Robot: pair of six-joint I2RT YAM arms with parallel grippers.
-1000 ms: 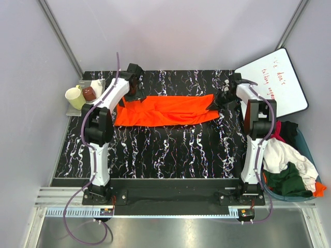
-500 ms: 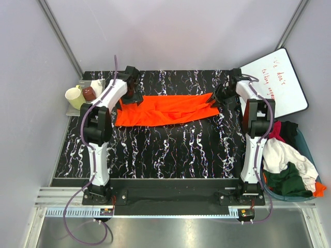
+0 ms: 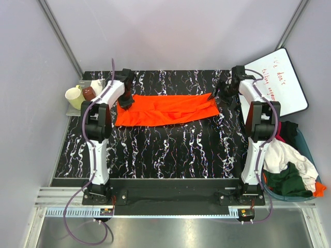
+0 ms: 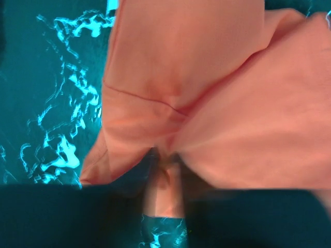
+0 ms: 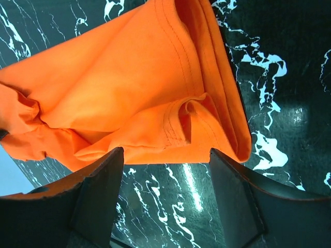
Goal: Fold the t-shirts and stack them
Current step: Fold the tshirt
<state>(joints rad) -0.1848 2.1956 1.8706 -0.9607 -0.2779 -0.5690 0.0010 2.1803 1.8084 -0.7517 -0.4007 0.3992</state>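
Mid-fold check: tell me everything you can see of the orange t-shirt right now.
The orange t-shirt is bright, plain, soft fabric with stitched hems, folded into a long wrinkled band lying flat across the far half of the black marbled table. Its left end is bunched and pinched in the left gripper. Its right end, a layered folded edge, rests on the table just ahead of the right gripper, which is open and not holding it.

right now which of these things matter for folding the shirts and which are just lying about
For the job:
- orange t-shirt, laid out between the arms
- heap of shirts, white, green and red, far right

Just lying about:
- whiteboard with red writing
- cream mug, far left
- brown cup beside it
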